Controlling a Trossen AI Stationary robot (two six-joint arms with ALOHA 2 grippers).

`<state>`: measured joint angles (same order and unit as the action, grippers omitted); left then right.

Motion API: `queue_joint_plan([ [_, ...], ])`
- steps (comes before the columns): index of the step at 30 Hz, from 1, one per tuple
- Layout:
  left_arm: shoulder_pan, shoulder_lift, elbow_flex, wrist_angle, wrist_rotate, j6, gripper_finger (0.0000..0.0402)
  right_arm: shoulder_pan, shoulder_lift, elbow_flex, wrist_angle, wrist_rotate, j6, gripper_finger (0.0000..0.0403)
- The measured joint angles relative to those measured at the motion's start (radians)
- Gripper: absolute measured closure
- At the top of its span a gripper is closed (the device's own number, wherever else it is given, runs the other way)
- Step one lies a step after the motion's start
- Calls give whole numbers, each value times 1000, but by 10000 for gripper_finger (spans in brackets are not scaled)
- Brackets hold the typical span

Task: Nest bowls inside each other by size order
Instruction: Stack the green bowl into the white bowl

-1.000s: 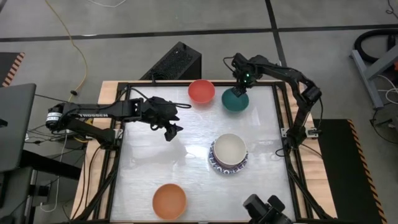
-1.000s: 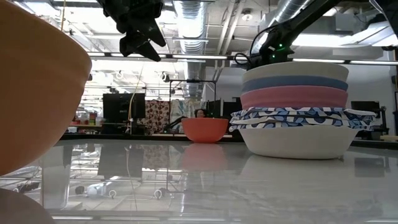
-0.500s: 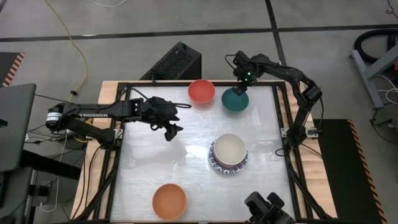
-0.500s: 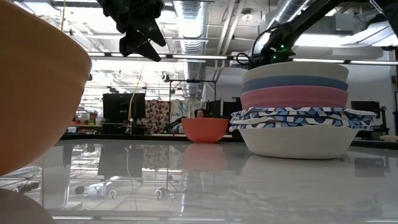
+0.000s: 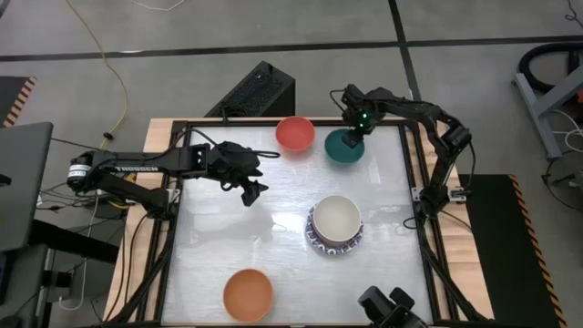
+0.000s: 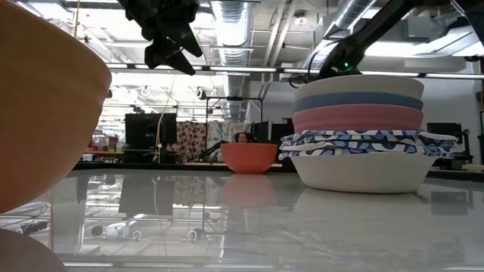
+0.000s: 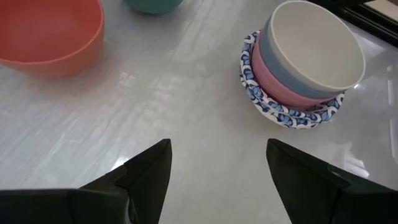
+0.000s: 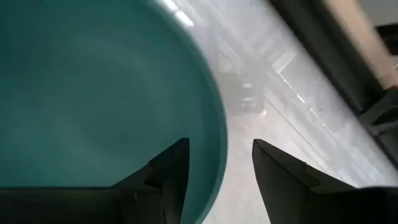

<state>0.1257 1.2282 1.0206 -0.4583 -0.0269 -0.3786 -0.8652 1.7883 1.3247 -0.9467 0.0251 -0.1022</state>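
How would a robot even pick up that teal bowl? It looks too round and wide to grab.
By its rim, probably. The teal bowl sits upright and open on the table, far wider than a gripper's spread, so only the thin wall fits between the fingers. Coming from above at its far edge, the right gripper is open with one finger inside the rim and one outside, which looks like a sound pinch.

Your two arms are dark, near-black, built of jointed segments with black cables looped along them. The left arm carries white lettering on its long link and a round silver-ringed joint at the end far from the gripper. Just behind the right gripper a small green light glows. Both pairs of fingers are matte black, tapering wedges.
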Motion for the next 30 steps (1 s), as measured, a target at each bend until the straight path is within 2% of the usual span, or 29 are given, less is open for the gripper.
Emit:
queue_joint_plan([
  [3, 0, 0, 0, 0, 0, 0, 150, 1, 0, -40, 20, -1, -8, 207],
  [12, 0, 0, 0, 0, -17, 0, 150, 6, 0, -42, 24, -2, -11, 226],
  [16, 0, 0, 0, 0, -20, -2, 150, 12, 0, -42, 24, -2, -12, 265],
  [24, 0, 0, 0, 0, -40, -10, 150, 12, -4, -39, 22, -17, -13, 384],
  [30, 0, 0, 0, 0, -41, -10, 150, 12, -4, -39, 16, -19, -3, 387],
])
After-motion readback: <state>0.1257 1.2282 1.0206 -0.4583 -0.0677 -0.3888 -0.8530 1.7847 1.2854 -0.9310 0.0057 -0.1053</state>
